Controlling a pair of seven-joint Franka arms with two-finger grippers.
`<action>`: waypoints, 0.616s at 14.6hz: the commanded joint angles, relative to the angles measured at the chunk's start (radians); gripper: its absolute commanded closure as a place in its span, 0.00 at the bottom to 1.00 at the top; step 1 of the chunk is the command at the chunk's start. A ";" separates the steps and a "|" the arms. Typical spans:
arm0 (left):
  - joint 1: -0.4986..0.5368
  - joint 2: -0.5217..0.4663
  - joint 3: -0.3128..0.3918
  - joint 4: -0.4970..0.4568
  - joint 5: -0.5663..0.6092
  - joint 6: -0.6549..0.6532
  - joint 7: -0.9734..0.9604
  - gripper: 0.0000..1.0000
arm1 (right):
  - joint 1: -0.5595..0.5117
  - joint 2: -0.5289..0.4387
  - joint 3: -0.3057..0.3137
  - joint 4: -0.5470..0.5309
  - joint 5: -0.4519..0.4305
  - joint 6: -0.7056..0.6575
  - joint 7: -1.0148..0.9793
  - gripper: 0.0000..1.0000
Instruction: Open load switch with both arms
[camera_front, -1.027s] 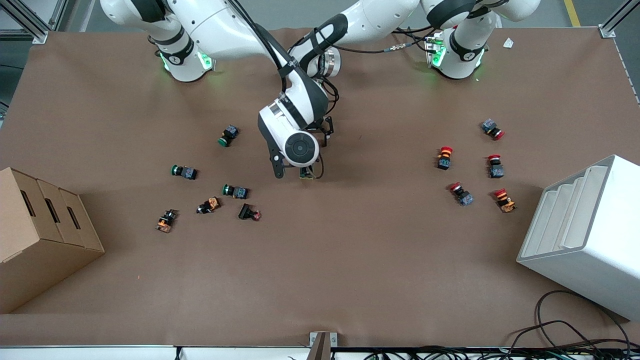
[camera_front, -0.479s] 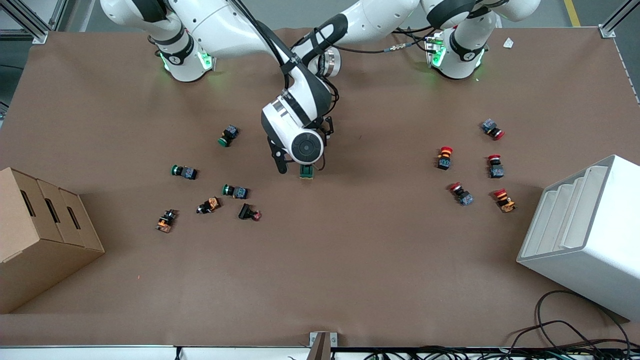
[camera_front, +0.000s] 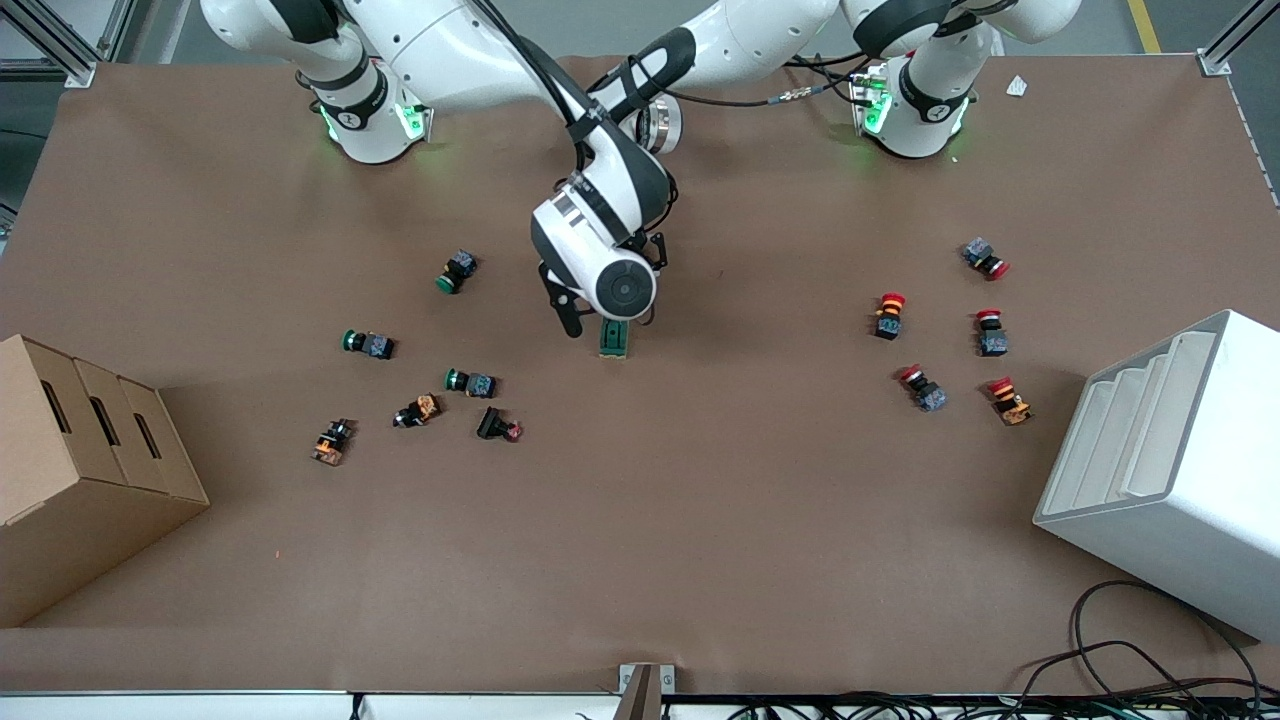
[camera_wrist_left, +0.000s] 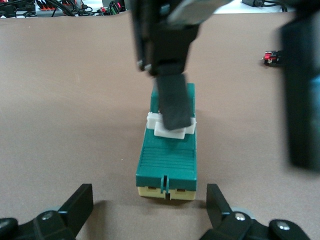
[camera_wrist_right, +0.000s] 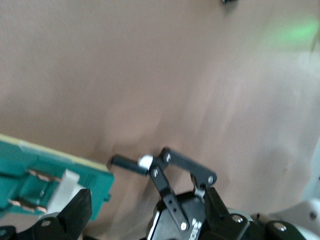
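Left wrist view showed you load switch (camera_wrist_left: 167, 152) on surface, long axis toward 12 o'clock, centred between left gripper (camera_wrist_left: 150, 210) spread fingers; right gripper (camera_front: 607, 322) finger pressed on white lever (camera_wrist_left: 171, 127), its state untellable.

The front view is bright and evenly lit from above, and it is sharp from edge to edge. The table (camera_front: 700, 520) shows soft shadows: a wide one beside the cardboard box (camera_front: 80, 470) toward 2 o'clock, and one around the white rack (camera_front: 1170, 470). Green glow from the base rings (camera_front: 400, 120) colours the table near them.

The left wrist view is sharp on the load switch (camera_wrist_left: 167, 160), but the dark shape at 3 o'clock is very blurred. The right wrist view is soft everywhere with motion blur, and a green glare spot (camera_wrist_right: 295, 32) sits at 1 o'clock.
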 joint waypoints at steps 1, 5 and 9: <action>-0.011 0.004 0.008 -0.002 0.017 -0.011 -0.008 0.00 | -0.100 -0.071 -0.003 0.002 -0.061 -0.057 -0.159 0.00; -0.010 0.000 0.008 -0.002 0.015 -0.012 -0.008 0.00 | -0.286 -0.200 -0.005 -0.008 -0.092 -0.106 -0.652 0.00; -0.005 -0.025 -0.003 0.012 -0.053 -0.012 0.047 0.00 | -0.481 -0.314 -0.005 -0.019 -0.175 -0.126 -1.182 0.00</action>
